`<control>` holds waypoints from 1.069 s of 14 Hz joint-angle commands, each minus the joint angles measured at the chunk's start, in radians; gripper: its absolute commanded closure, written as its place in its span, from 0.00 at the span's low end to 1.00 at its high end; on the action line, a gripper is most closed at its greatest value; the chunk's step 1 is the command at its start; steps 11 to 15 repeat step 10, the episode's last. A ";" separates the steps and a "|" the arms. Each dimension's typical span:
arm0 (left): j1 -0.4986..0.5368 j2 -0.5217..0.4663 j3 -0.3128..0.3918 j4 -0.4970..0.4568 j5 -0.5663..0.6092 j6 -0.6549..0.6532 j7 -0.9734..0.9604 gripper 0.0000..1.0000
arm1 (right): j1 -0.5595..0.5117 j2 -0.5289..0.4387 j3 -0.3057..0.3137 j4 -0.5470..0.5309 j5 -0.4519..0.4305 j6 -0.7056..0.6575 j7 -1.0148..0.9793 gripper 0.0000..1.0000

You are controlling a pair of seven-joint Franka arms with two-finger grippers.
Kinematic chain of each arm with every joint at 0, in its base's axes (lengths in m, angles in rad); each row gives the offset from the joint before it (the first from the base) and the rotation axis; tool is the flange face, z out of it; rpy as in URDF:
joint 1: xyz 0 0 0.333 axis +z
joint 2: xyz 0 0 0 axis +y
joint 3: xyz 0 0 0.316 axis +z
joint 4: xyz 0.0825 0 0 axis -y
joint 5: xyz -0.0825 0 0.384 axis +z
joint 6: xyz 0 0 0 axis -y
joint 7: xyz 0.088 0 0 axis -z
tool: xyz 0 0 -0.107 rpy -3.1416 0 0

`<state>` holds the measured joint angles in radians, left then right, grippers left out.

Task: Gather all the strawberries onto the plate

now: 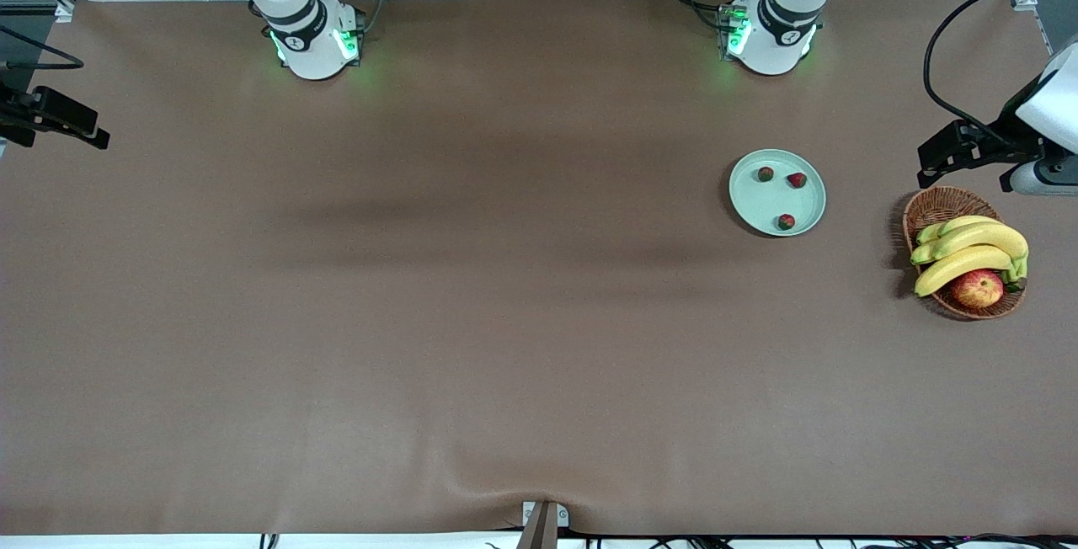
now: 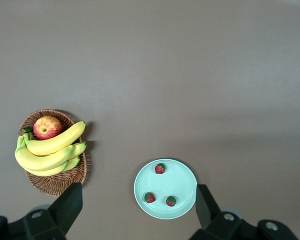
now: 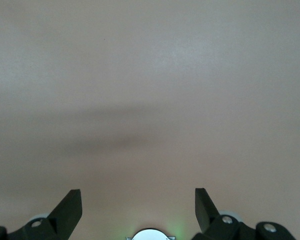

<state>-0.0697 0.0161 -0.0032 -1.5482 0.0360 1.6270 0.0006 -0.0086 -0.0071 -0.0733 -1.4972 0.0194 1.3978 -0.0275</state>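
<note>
The pale mint-green plate lies on the table toward the left arm's end. Three strawberries lie in it: one, a second and a third. The left wrist view shows the plate with the berries far below. My left gripper is open and empty, high over the table edge by the basket. My right gripper is open and empty, held high at the right arm's end of the table.
A brown wicker basket with bananas and a red-yellow apple stands beside the plate, closer to the left arm's end. A brown cloth covers the table. The right arm's base shows in the right wrist view.
</note>
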 commanded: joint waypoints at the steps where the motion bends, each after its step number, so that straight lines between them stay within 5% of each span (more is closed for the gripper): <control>1: -0.004 -0.004 0.006 -0.004 -0.019 0.008 -0.008 0.00 | -0.004 -0.002 0.006 0.012 0.000 -0.014 0.003 0.00; 15: 0.037 -0.005 -0.023 -0.004 -0.030 0.008 -0.007 0.00 | -0.004 -0.002 0.006 0.012 0.001 -0.013 0.003 0.00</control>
